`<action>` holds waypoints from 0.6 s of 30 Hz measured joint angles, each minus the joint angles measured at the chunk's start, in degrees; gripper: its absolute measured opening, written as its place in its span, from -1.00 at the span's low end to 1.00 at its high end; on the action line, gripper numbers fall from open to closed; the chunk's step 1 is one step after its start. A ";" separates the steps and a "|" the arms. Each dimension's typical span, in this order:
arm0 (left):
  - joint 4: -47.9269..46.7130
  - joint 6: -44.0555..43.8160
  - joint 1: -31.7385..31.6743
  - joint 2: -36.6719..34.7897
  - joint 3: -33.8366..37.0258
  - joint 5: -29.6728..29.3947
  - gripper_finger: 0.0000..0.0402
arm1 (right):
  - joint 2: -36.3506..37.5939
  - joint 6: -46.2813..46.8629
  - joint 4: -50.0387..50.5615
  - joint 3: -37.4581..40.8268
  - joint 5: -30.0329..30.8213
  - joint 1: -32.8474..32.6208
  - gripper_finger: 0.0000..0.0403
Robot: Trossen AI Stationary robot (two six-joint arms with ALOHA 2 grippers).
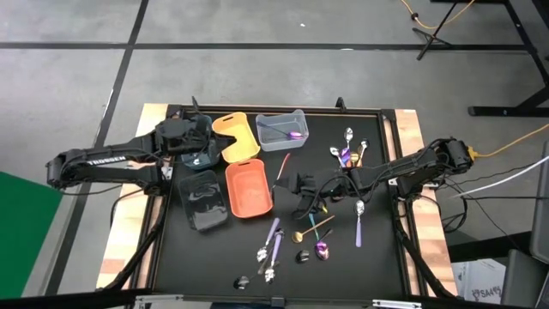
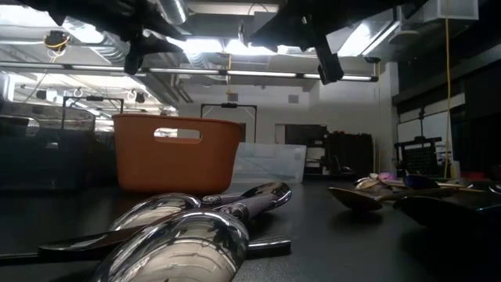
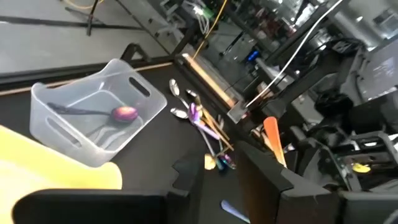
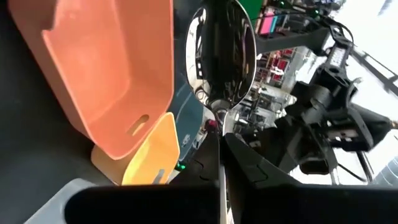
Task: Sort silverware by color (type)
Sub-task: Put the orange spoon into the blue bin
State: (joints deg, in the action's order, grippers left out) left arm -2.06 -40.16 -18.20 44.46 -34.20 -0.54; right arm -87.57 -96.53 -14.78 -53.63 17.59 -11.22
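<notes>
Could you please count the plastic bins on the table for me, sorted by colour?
Yellow bin: 1
Orange bin: 1
Clear bin: 1
Dark bins: 2, one beside the orange bin and one partly under the left arm
Total: 5

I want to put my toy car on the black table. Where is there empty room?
Bare mat lies at the near left, below the dark bin, and at the near right, past the lone spoon. The middle is crowded with spoons and the right hand; bins fill the far left.
</notes>
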 joint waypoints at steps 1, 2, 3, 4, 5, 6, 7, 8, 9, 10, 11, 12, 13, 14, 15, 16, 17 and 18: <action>0.46 0.00 0.00 0.49 0.00 0.00 -0.57 | 0.00 0.02 0.30 0.00 -0.80 0.02 -1.00; 1.17 0.00 0.00 1.12 0.00 -0.01 -0.57 | 0.00 0.02 0.59 0.00 -1.23 0.02 -1.00; 1.48 0.00 0.00 1.85 0.00 0.00 -0.57 | 0.00 0.00 0.98 0.00 -1.73 0.02 -1.00; 1.65 0.00 0.01 2.60 0.00 0.00 -0.57 | 0.00 0.01 1.50 0.00 -2.13 0.01 -1.00; 1.99 0.00 0.00 3.35 0.02 0.00 -0.57 | 0.00 0.08 1.93 0.00 -2.23 0.00 -1.00; 2.59 0.00 0.02 4.11 0.02 0.00 -0.57 | 0.00 0.10 2.50 0.00 -2.24 0.00 -1.00; 3.42 0.00 0.02 4.90 0.00 0.00 -0.57 | 0.00 0.13 3.10 0.00 -2.25 0.00 -1.00; 3.82 -0.05 0.02 5.58 0.00 0.00 -0.57 | 0.00 0.13 3.59 0.00 -2.24 0.02 -1.00; 4.17 -0.23 0.02 6.33 0.00 0.07 -0.57 | 0.00 0.15 4.17 0.00 -2.24 0.02 -1.00; 4.96 -0.26 0.03 7.17 0.00 0.27 -0.57 | 0.00 0.26 4.87 0.00 -2.24 0.02 -1.00; 5.83 -0.30 0.13 7.96 0.00 0.63 -0.57 | 0.00 0.53 5.50 0.00 -2.24 0.02 -1.00; 6.79 -0.35 0.30 8.76 0.00 0.87 -0.57 | 0.00 1.37 6.29 0.00 -2.27 0.02 -1.00; 8.18 -0.41 0.54 9.66 0.00 0.94 -0.57 | 0.00 2.16 6.91 0.00 -2.47 0.02 -1.00; 9.59 -0.70 0.87 10.61 0.00 0.96 -0.57 | 0.00 3.18 7.68 0.00 -2.83 0.02 -1.00; 10.95 -1.51 1.21 11.67 0.00 0.98 -0.57 | 0.00 3.57 8.60 0.00 -3.32 0.02 -1.00; 12.56 -2.06 1.59 12.78 0.00 1.00 -0.57 | 0.00 3.74 9.51 0.00 -3.68 0.02 -1.00; 14.13 -2.80 1.97 14.01 0.00 0.99 -0.57 | -0.02 3.76 10.25 0.00 -3.72 0.00 -1.00; 15.55 -3.21 2.40 15.20 0.00 1.02 -0.57 | -0.02 3.79 10.86 0.00 -3.83 0.00 -1.00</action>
State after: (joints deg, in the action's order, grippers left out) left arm 13.50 -43.37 -15.80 59.67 -34.20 0.48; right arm -87.59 -92.74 -3.92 -53.63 13.76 -11.22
